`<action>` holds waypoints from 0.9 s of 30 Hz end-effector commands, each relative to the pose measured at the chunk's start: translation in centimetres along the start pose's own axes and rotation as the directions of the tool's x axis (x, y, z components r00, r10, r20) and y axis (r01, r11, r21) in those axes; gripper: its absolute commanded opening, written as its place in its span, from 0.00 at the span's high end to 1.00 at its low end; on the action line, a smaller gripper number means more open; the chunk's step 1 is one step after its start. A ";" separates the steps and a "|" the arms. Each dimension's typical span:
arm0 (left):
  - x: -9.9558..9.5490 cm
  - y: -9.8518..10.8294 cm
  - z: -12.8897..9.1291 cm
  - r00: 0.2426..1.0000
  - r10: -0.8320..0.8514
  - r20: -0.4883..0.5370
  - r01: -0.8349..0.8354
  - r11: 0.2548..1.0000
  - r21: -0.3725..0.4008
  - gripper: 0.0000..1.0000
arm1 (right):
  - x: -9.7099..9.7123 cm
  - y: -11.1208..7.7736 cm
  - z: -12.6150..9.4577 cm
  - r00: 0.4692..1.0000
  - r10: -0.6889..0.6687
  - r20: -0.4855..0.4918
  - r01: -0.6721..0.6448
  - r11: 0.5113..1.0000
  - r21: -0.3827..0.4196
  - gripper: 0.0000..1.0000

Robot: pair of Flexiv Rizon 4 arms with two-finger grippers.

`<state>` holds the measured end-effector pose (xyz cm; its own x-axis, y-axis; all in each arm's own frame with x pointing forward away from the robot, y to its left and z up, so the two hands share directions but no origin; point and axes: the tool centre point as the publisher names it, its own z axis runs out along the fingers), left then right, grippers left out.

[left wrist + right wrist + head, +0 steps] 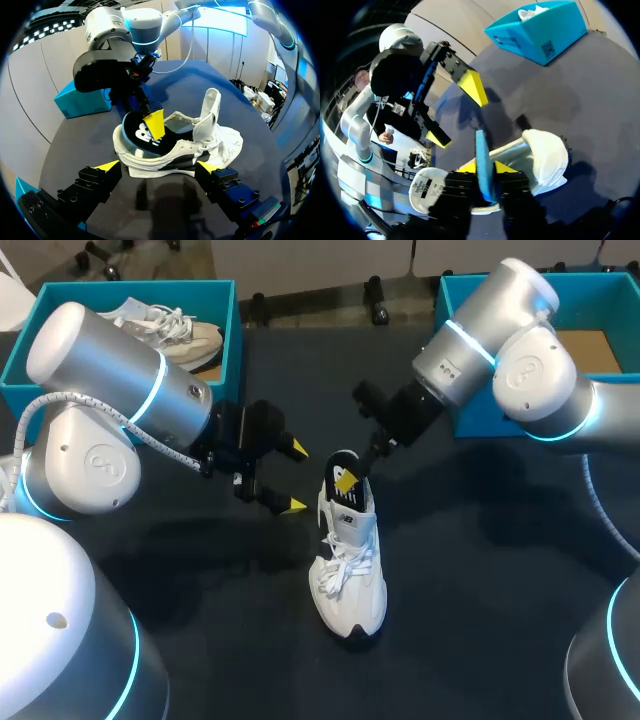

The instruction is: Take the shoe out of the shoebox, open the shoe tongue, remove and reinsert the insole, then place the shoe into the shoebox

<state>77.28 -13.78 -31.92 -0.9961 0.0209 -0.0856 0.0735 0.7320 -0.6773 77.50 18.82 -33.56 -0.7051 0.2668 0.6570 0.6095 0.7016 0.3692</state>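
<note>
A white shoe (350,570) stands upright in the middle of the dark table, toe toward the front edge, tongue (210,112) pulled up. Its insole (342,462), black on top and blue underneath (482,150), sticks up out of the heel opening. My right gripper (350,480) comes in from the back right and is shut on the insole's edge, one yellow fingertip (155,125) lying on its black face. My left gripper (297,477) hangs open just left of the heel, the shoe (190,145) ahead of its spread fingers without touching them.
A teal shoebox (230,350) at the back left holds another pale shoe (175,330). A second teal box (480,420) stands at the back right behind my right arm. Dark bare tabletop (480,570) surrounds the shoe.
</note>
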 end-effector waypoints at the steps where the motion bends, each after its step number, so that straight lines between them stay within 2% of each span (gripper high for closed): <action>1: 0.1 0.0 0.0 1.000 0.000 0.001 0.000 1.000 -0.003 0.00 | 0.0 0.1 -0.1 1.000 0.009 0.015 -0.010 0.999 0.051 0.57; 6: 0.1 0.0 0.0 1.000 0.000 0.001 0.000 1.000 -0.003 0.00 | 0.0 -0.3 -0.1 1.000 0.009 0.025 -0.011 0.997 0.082 0.56; 16: 0.1 0.0 0.0 1.000 0.000 0.001 0.000 1.000 -0.003 0.00 | -0.6 -0.8 1.5 1.000 0.010 0.016 -0.012 0.990 0.144 0.58; 20: 0.1 0.0 0.0 1.000 0.000 0.001 0.000 1.000 -0.003 0.00 | -0.6 -1.0 1.8 1.000 0.009 0.019 -0.012 0.989 0.149 0.64; 22: 0.1 0.0 0.0 1.000 0.000 0.001 0.000 1.000 -0.003 0.00 | -0.7 -1.1 1.9 1.000 0.011 0.018 -0.014 0.987 0.158 0.71; 24: 0.1 0.0 0.0 1.000 0.000 0.001 0.000 1.000 -0.003 0.00 | -0.8 -1.2 2.0 1.000 0.014 0.015 -0.016 0.986 0.165 0.82; 26: 0.1 0.0 0.0 1.000 0.000 0.001 0.000 1.000 -0.003 0.00 | -0.9 -1.2 2.1 1.000 0.016 0.011 -0.018 0.985 0.172 0.83; 27: 0.1 0.0 0.0 1.000 0.000 0.001 0.000 1.000 -0.003 0.00 | -0.9 -1.3 2.2 1.000 0.016 0.010 -0.018 0.985 0.174 0.87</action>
<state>77.28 -13.77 -31.92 -0.9961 0.0209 -0.0856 0.0735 0.7320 -0.6773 76.33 18.78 -35.74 -0.7018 0.2866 0.6522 0.5523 0.7972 0.2439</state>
